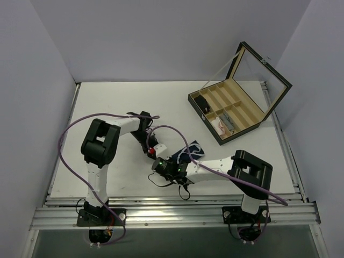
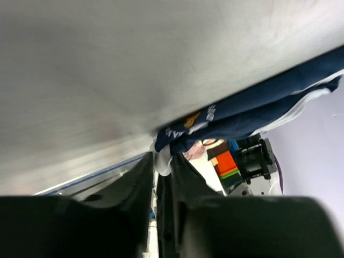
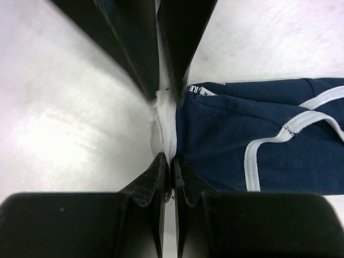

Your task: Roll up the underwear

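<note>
Claws first, from the left: the left claw (image 2: 164, 161) is clamped on the white-trimmed edge of the underwear (image 3: 242, 134). The right claw (image 3: 167, 166) bites that same edge from the opposite side, tips almost meeting. The garment lies on the surface (image 1: 107, 107) near centre, stretching toward 3 o'clock from the shared pinch. Off at 2 o'clock sits the open wooden box (image 1: 206, 121), well apart. We read this as the start of the roll: edge gripped, nothing wound yet that we can see. Next, we judge, both claws must turn that edge over toward 3 o'clock together, keeping the fabric taut and even.
</note>
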Robot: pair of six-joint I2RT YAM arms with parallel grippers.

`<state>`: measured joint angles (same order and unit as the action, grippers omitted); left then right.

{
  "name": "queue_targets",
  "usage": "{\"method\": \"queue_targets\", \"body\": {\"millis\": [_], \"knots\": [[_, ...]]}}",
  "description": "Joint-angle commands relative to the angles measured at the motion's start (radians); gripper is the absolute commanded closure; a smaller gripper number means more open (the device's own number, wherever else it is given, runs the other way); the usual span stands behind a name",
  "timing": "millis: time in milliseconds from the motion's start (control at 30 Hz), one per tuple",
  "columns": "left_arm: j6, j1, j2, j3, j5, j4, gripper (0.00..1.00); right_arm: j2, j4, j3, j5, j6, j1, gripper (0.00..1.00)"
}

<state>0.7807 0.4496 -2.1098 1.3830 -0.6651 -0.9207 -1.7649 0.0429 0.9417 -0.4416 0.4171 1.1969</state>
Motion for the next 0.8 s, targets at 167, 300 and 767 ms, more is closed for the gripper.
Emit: {"method": "queue_targets", "body": {"millis": [167, 300, 767], "knots": [[-0.043, -0.134, 0.117, 0.041, 0.154, -0.009, 0.49, 0.148, 0.136, -0.119, 0.443, 0.038, -0.105, 1.00], [-0.099, -0.140, 0.181, -0.036, 0.150, 0.084, 0.49, 0.170, 0.228, -0.185, 0.636, 0.103, -0.195, 1.00], [-0.022, -0.086, 0.246, -0.295, 0.005, 0.306, 0.43, 0.059, 0.448, -0.264, 0.923, 0.216, -0.341, 1.00]]}}
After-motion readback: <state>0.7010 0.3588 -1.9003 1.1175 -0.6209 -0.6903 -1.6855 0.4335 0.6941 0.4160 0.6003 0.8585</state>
